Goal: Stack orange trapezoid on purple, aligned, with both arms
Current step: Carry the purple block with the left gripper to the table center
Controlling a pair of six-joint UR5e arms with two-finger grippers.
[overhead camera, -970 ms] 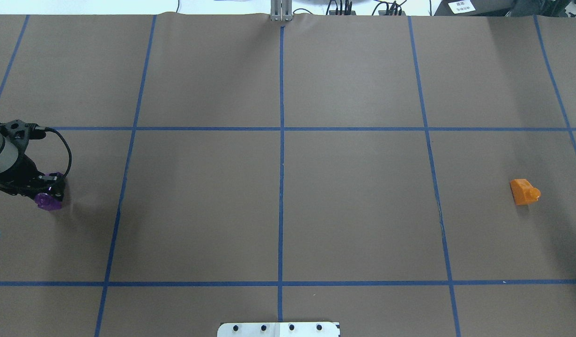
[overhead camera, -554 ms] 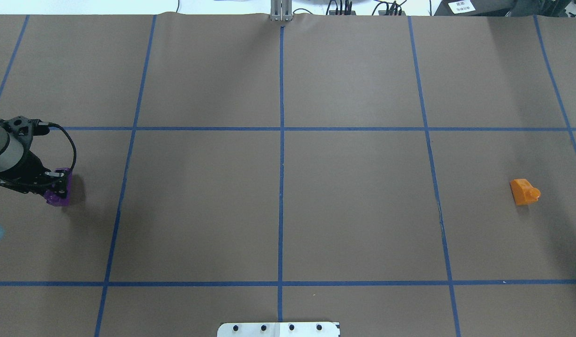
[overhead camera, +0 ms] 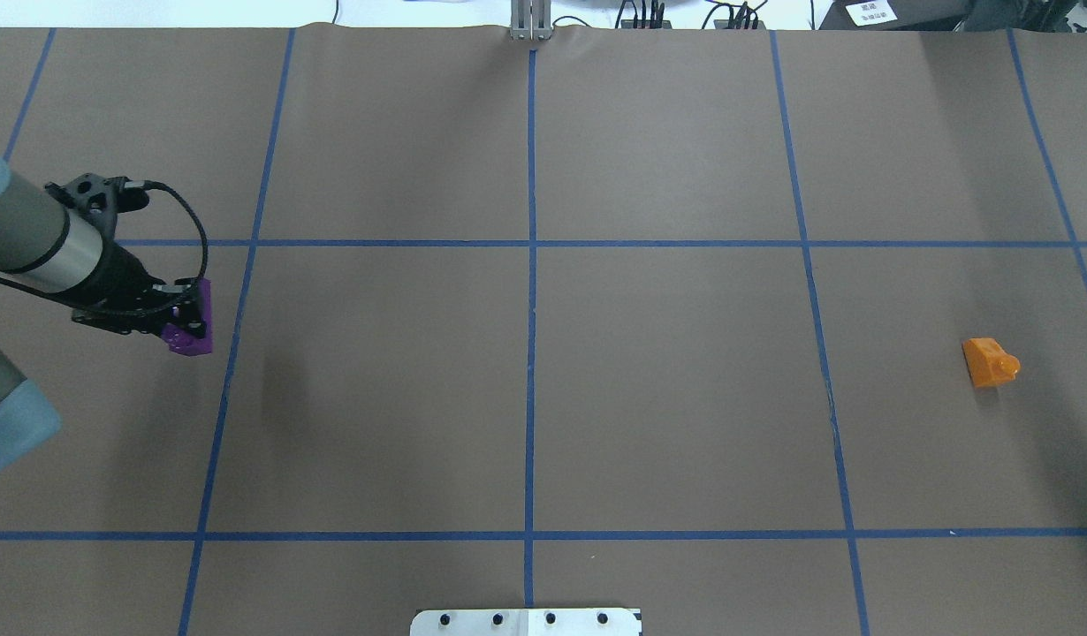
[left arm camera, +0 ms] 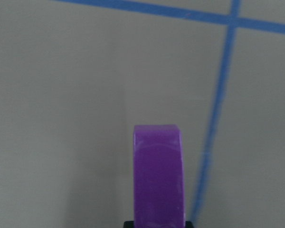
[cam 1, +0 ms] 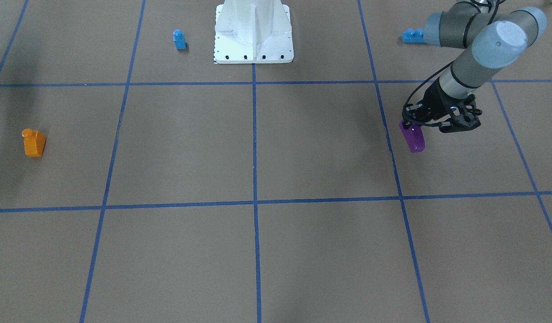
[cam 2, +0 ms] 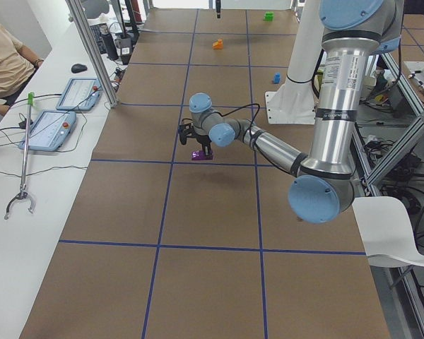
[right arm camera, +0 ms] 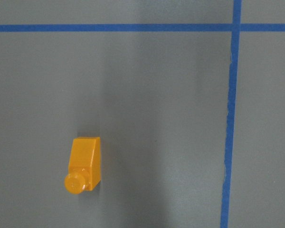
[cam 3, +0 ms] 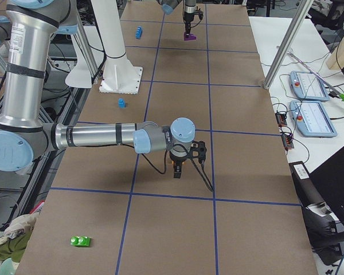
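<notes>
Left gripper is clamping the purple block; the orange trapezoid is lying apart.
The purple block is hanging in the closed fingers beside a blue tape line, on the table's left side. The orange trapezoid is resting far right. The right gripper is hovering over it, spread wide open.

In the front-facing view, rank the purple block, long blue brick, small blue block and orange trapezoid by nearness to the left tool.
1. purple block, held in the left tool.
2. long blue brick, same side, nearer the robot.
3. small blue block, by the white base.
4. orange trapezoid, at the opposite end.
</notes>
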